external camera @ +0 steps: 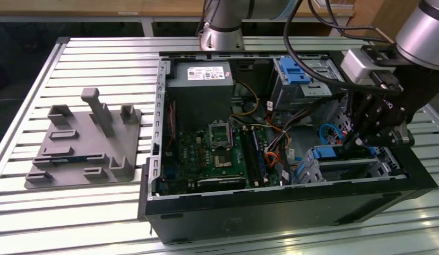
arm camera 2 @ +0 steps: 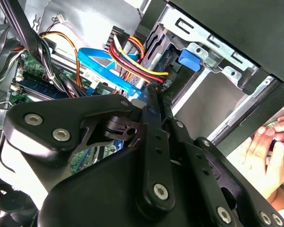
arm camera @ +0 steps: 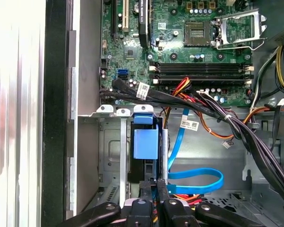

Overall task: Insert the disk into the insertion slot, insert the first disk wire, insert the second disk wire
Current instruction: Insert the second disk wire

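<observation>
One disk (arm camera: 145, 144) seated edge-on in insertion slot (arm camera: 114, 156); wiring step in hand. Gripper (arm camera: 152, 185) pinched on connector behind disk, beside blue data cable (arm camera: 195, 176). Straight, aligned push needed.

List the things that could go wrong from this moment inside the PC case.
1. The gripper sits at the rear edge of the disk in the insertion slot, with the flat blue cable and red-yellow wires close beside it; a finger could snag them.
2. The black cable bundle crosses just above the slot and may catch the arm.
3. A person's hand rests near the case edge, close to the arm.
</observation>
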### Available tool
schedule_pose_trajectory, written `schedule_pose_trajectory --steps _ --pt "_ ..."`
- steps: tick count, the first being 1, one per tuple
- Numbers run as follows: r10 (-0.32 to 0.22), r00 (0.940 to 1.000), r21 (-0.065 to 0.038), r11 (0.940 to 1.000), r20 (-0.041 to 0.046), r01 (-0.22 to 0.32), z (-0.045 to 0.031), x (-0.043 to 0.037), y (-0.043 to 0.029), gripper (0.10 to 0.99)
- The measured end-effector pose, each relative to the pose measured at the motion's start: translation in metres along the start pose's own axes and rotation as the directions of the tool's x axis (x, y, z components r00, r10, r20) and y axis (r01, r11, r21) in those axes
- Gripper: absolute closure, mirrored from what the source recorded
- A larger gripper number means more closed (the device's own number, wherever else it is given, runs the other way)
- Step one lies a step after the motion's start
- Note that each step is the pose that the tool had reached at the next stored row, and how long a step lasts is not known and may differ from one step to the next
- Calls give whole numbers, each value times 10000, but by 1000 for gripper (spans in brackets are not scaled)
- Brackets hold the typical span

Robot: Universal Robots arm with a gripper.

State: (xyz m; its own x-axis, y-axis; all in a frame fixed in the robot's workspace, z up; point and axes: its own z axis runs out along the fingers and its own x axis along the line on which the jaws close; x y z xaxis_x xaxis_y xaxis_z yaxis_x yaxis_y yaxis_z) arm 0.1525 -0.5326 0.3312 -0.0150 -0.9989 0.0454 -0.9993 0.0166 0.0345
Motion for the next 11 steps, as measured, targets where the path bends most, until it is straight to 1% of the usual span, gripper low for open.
schedule_pose_trajectory --steps 7,10,11 --pt "-4 10000 0 10000 -1 4 44 4 -2 925" --pt "-5 10000 2 10000 -19 5 36 9 -2 918" --pt "-7 10000 0 10000 10 7 45 8 -2 918"
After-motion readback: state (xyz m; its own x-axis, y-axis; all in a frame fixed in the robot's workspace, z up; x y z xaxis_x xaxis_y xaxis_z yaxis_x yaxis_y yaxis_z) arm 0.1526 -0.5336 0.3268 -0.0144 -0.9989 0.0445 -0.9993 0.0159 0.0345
